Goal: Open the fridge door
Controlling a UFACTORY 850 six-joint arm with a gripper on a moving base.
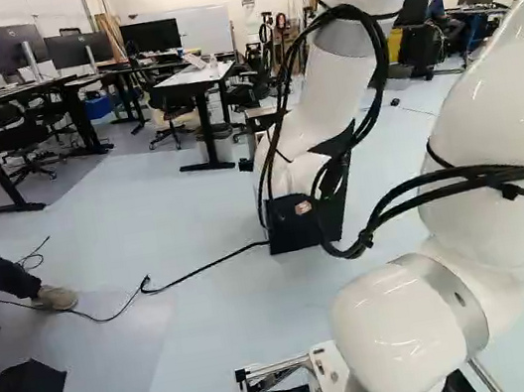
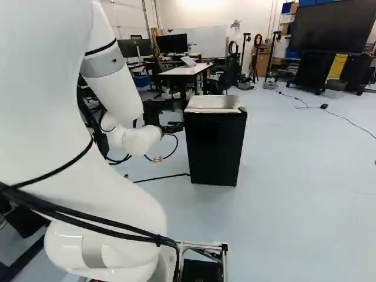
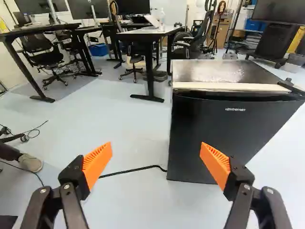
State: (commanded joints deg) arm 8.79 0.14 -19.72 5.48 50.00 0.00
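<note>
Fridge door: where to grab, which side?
Likely its free edge, near the top, coming from the left in the right base view: the door shows no projecting handle, and what looks like a hinge sits at the opposite top corner.

white brand lettering [image 3: 235,109] high on the black fridge door [image 3: 186,138]

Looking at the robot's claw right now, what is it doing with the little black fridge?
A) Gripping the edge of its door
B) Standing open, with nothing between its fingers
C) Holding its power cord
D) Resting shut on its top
B: in the wrist view the claw's two orange pads stand wide apart, and neither touches the fridge.
</note>
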